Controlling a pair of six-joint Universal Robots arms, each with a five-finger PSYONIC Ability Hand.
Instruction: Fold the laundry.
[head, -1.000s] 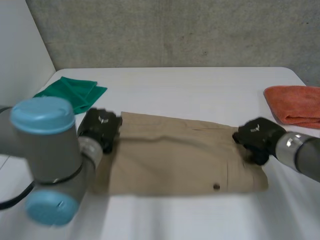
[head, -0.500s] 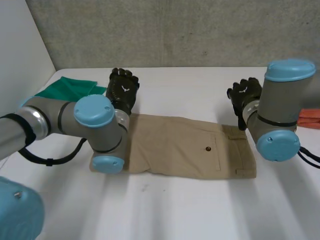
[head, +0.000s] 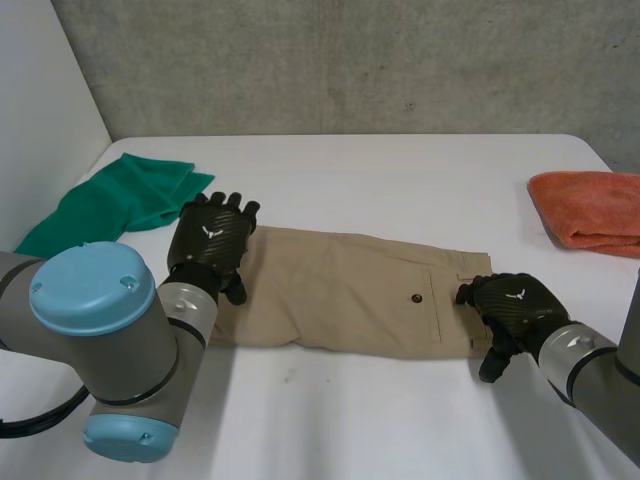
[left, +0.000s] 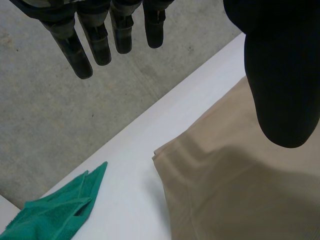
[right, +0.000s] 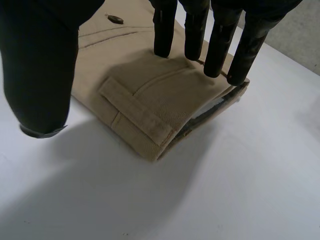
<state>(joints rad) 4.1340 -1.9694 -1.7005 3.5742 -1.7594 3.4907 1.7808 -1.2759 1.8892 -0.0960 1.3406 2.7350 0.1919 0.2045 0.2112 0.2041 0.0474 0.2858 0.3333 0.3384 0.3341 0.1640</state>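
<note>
Two hands are placed at opposite ends of the tan trousers (head: 340, 300), which lie folded lengthwise across the middle of the white table (head: 400, 170). Our left hand (head: 210, 245) is over the leg end, fingers straight and spread, thumb apart, gripping nothing. Our right hand (head: 512, 305) is at the waistband (right: 150, 95), straight fingers on top of the cloth, thumb held off beside it, gripping nothing either. We judge the step to be the crosswise fold, one end carried onto the other. To do it well we should slide the fingers under every layer at the chosen end, close the thumb on top, lift evenly so the stack does not fan, and lay edge on edge. The belt loop (right: 135, 117) and the gaping layers at that corner look likely to slip. Our left arm (head: 95, 300) covers the near corner of the leg end, so its alignment is unknown. The left hand does not touch the cloth. A green cloth (head: 120, 200) and an orange towel (head: 585, 210) lie well apart, the towel cut off at the edge
</note>
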